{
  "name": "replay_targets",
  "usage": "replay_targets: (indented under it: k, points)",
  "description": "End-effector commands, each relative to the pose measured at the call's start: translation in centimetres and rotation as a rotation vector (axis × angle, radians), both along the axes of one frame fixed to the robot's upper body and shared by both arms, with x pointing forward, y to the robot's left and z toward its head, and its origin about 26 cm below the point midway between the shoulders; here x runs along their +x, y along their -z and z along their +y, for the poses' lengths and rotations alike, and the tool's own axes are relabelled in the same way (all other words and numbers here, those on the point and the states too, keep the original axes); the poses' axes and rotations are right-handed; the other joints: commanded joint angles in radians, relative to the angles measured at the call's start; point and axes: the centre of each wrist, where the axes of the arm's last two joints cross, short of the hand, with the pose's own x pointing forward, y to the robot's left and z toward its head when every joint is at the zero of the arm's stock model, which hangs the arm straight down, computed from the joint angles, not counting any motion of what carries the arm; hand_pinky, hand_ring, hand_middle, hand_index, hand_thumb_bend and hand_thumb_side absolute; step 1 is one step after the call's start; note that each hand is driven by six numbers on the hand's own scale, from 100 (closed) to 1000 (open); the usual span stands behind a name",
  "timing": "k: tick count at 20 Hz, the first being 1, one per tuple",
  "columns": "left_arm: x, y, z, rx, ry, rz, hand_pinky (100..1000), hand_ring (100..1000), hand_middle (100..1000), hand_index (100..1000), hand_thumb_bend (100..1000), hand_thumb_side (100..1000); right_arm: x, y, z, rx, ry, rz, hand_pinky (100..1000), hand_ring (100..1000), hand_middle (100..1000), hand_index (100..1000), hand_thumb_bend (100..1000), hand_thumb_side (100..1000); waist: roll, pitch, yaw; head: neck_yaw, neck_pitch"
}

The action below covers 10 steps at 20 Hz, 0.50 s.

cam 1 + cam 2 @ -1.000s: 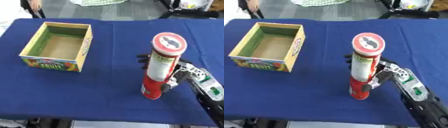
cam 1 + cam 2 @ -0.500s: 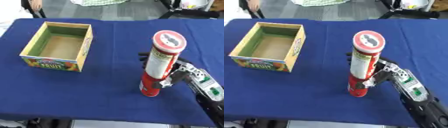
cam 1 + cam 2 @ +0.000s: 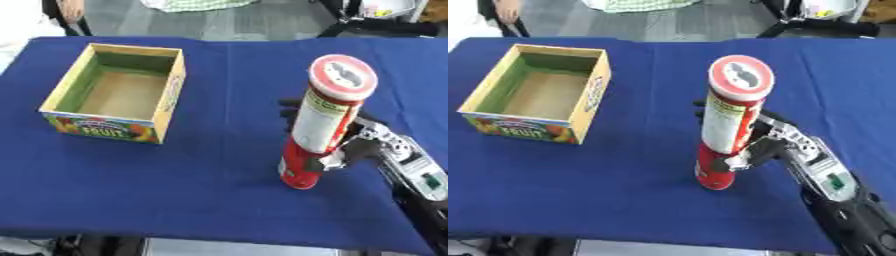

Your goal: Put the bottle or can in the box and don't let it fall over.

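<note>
A tall red and cream can (image 3: 322,125) with a red and white lid stands upright, right of the table's middle. My right hand (image 3: 359,146) is curled round its lower part from the right and behind, thumb in front, fingertips showing past its left side. The open cardboard fruit box (image 3: 121,92), green inside with a brown floor, sits at the far left, well apart from the can. My left hand shows in neither view.
A blue cloth (image 3: 201,165) covers the table. Its front edge runs close below the can. Between box and can lies bare cloth. Chair legs and a grey floor show beyond the far edge.
The can, held in my right hand, has shifted a little away from the table's front edge, and stays upright. The box has not moved.
</note>
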Motion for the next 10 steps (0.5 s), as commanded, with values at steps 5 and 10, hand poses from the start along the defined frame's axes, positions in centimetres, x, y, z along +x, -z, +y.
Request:
replay_targets:
  k: [5,10]
  points:
    - [0.0,-0.7,0.4,0.019,-0.001,-0.017,717,1000,913,845,491,892,1.2,-5.1,0.9,-0.006,-0.009,-0.121,882,1000,1000,496,644,100,-0.001,-0.010,0.001,0.000,0.005]
    - [0.0,-0.7,0.4,0.020,0.001,-0.015,717,1000,913,846,491,891,2.3,-8.7,3.3,0.000,-0.036,-0.193,883,1000,1000,498,660,100,-0.002,-0.013,0.003,-0.003,0.005]
